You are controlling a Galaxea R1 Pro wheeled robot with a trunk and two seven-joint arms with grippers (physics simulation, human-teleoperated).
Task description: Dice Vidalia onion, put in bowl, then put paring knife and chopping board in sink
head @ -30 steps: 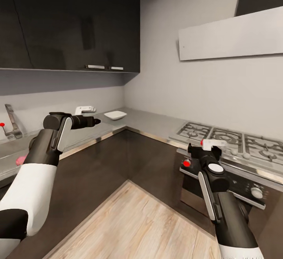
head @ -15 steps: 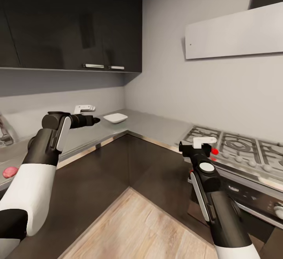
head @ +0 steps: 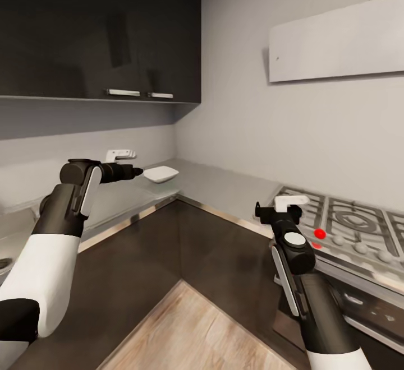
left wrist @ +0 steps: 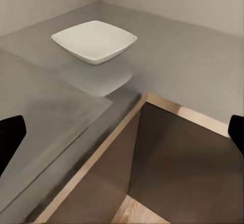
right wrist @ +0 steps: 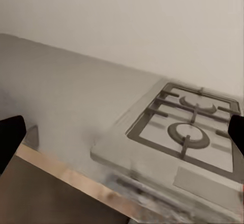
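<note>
Bowl (head: 160, 174) sits on the countertop (head: 224, 182) corner, just beyond the empty, spread left gripper (head: 134, 172); likely stiff, light and slick, best gripped at its rim. Further right, by the hob (head: 348, 224), the right gripper (head: 289, 204) is spread, empty.

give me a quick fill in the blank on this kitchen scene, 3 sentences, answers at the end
1. The white bowl sits on the grey ____.
2. The right gripper is held in front of a gas ____.
3. In the left wrist view, the left gripper's fingertips are wide apart, so it is ____.

Missing words: countertop; stove; open
</note>
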